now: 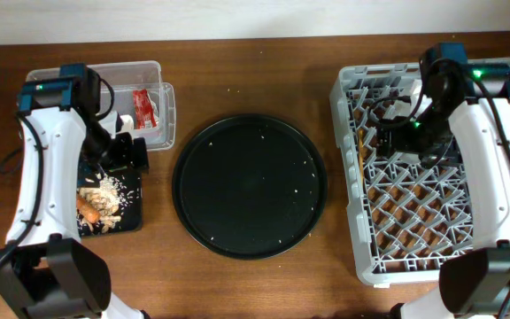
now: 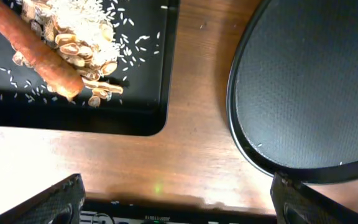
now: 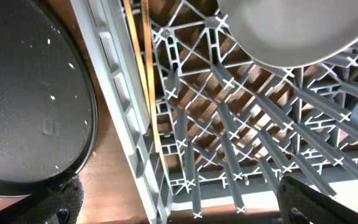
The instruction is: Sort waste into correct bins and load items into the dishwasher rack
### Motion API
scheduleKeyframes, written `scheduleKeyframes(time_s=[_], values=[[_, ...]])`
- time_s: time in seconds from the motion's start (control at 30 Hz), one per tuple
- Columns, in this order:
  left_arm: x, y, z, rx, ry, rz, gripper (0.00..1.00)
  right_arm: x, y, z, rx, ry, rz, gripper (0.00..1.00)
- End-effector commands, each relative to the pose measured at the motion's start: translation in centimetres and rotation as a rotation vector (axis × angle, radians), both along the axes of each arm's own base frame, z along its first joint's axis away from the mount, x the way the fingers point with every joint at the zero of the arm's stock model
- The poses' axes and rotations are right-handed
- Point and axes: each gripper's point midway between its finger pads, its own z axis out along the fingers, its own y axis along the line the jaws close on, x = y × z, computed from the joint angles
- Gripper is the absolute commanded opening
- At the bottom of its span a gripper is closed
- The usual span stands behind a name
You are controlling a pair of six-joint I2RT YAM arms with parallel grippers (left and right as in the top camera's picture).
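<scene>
The left gripper (image 2: 176, 190) and right gripper (image 3: 179, 186) hung with jaws spread, empty; the right should lift straight, clearing the plate (image 3: 291, 31).

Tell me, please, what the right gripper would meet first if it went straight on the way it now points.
Probably the bare peg lattice of the dishwasher rack, between the chopsticks and the grey plate; depth is unclear. The right gripper is open.

Glossy reddish-brown wooden table (image 1: 237, 80) under soft light, a pale band (image 1: 193, 18) beyond its far edge.
</scene>
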Motion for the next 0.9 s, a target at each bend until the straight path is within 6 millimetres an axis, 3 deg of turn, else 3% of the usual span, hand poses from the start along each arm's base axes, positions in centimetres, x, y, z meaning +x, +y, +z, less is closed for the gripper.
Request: scheduleKeyframes(time_s=[0.0, 0.1, 0.23, 0.27, 0.4, 0.53, 0.77, 0.87], values=[[-1.1, 0.0, 1.6, 0.008, -0.072, 0.002, 0.95, -1.2, -0.1, 2.1, -0.002, -0.081, 0.000, 0.99], [-2.4, -0.2, 3.1, 0.030, -0.254, 0.002, 0.95, -2.8, 0.0, 3.5, -0.008, -0.218, 0.000, 0.99], [-4.9, -0.5, 5.4, 0.067, -0.580, 0.002, 0.95, -5.4, 0.1, 4.0, -0.019, -0.387, 0.012, 0.99], [-5.9, -0.6, 6.0, 0.078, -0.670, 0.002, 0.99, -6.5, 0.1, 4.2, -0.029, -0.440, 0.021, 1.00], [-8.5, -0.9, 6.8, 0.072, -0.814, 0.062, 0.99, -8.8, -0.2, 5.3, -0.060, -0.537, 0.011, 0.98], [-9.0, -1.0, 7.5, 0.076, -0.850, 0.062, 0.99, -8.7, -0.2, 5.1, -0.059, -0.529, 0.012, 0.98], [-9.1, -1.0, 7.5, 0.075, -0.848, 0.062, 0.99, -6.8, -0.3, 1.5, -0.050, -0.363, 0.014, 0.98], [-9.1, -1.0, 7.5, 0.075, -0.848, 0.062, 0.99, -7.1, -0.9, 2.6, -0.089, -0.420, 0.004, 0.98]])
